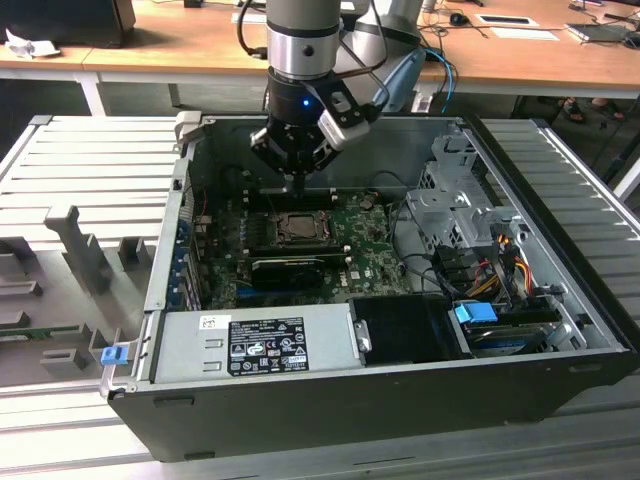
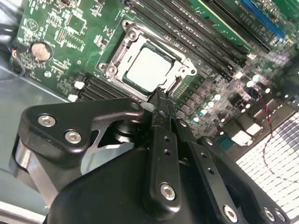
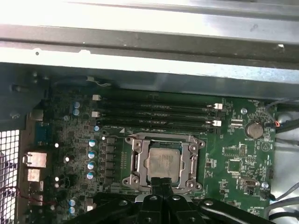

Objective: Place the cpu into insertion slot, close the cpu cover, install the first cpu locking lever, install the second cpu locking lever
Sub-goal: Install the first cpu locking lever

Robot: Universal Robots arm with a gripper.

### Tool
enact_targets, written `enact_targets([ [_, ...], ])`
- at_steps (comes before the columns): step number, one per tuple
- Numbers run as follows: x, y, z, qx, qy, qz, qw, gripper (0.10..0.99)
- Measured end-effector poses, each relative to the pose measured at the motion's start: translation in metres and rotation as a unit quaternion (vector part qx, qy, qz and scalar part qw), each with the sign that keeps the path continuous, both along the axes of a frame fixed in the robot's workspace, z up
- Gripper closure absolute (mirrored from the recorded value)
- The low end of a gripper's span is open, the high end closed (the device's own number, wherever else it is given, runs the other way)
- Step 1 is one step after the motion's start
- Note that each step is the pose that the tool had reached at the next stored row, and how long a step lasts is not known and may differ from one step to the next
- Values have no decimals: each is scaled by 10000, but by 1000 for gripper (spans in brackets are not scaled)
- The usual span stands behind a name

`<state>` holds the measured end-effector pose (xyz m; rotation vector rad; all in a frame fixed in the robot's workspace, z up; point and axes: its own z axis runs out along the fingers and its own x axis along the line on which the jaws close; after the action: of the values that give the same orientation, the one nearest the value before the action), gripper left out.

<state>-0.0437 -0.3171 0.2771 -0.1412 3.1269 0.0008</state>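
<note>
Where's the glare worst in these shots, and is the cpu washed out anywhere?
First wrist view: the case wall blows out white, while the cpu reads evenly grey. Second wrist view: it shines pale. Exterior view: the motherboard lies in shade.

Behind my ribbed grey metal worktable (image 1: 90, 150) I see long wooden desks (image 1: 180, 45) on white legs (image 1: 95, 95), brightly lit, dark underneath.
</note>
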Motion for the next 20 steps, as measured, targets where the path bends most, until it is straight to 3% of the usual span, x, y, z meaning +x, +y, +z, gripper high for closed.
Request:
enact_targets([
  [8,-3,0,0,1,-2,478,9989,980],
  [10,-99,0,-1,9,-17,475,9989,980],
  [15,-104,-1,-10,7,-17,132,9999,980],
  [20,-126,0,-14,8,-22,94,10000,980],
])
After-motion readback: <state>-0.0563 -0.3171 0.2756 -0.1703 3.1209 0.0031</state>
